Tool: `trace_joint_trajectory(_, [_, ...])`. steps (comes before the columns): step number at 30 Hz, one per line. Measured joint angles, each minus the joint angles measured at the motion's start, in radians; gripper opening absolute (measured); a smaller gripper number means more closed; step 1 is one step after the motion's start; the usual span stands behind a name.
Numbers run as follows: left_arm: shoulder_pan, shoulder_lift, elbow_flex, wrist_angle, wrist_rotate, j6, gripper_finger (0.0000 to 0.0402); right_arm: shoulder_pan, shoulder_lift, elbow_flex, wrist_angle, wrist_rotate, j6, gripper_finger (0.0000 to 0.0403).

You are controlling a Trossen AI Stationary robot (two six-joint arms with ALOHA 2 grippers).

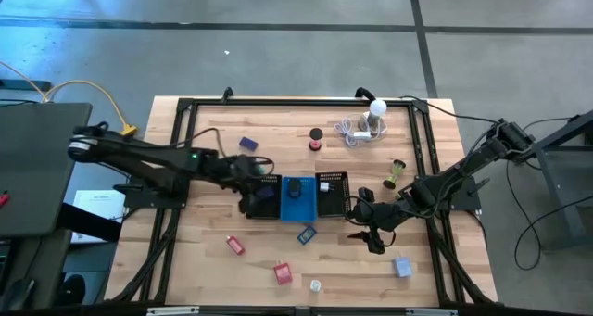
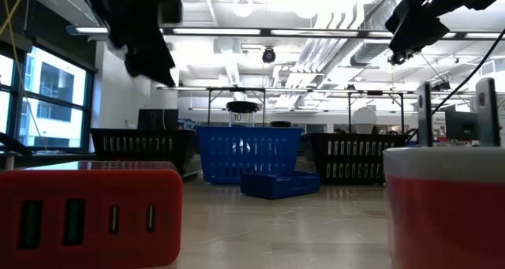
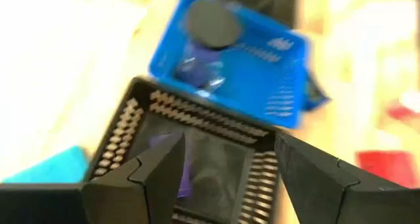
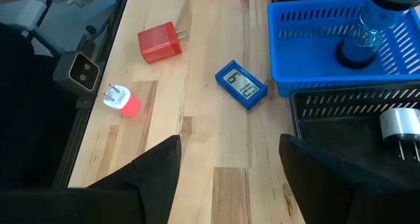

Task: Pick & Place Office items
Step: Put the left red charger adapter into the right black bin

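The wooden table [image 1: 213,270] of pale planks carries a black frame [image 1: 185,105] round its edges and stands on a grey floor; in the low view a room with strip lights, ceiling pipes and tall windows opens behind it.

Three trays sit side by side at the table's middle: a black mesh tray [image 1: 266,197] on the left, a blue tray [image 1: 298,209] in the centre, and another black mesh tray [image 1: 332,195] on the right. In the left wrist view a blue sand timer with black ends stands in the blue tray and something purple [image 3: 172,159] lies in the left black tray.

The left gripper [image 1: 248,201] hangs over the left black tray, its jaws parted and holding nothing. The right gripper [image 1: 369,237] hovers over bare wood just right of the right black tray, jaws spread wide and empty.

Office items lie scattered. A blue digital clock [image 4: 241,85] rests near the blue tray's near side; its display seems to read 6 and 13, though not clearly. A red charger block [image 4: 159,41] and a small red-and-white plug [image 4: 121,100] lie nearer the table's near edge. A purple block [image 1: 248,144] sits on the far left, a red spool [image 1: 316,138] far centre, and a grey-blue block [image 1: 402,267] near right.

A white bulb [image 1: 376,112] with coiled cable sits at the far side.
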Motion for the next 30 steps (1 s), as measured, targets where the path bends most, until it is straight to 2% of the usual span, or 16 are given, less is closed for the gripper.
trace_joint_trajectory(8, [-0.121,-0.108,0.0,-0.025,0.035,0.195,0.0231,0.0,0.0,0.0,0.0,0.0,0.001,0.0247])
trace_joint_trajectory(16, [-0.232,-0.082,0.001,-0.033,0.047,0.17,0.0231,0.0,0.0,0.0,0.0,0.001,0.003,0.0247])
trace_joint_trajectory(23, [-0.325,-0.042,0.001,-0.039,0.055,0.251,0.0231,0.0,0.0,0.0,0.001,0.008,-0.018,0.0247])
trace_joint_trajectory(30, [-0.367,-0.009,0.002,-0.041,0.053,0.306,0.023,0.0,0.0,0.0,0.008,0.008,-0.018,0.0247])
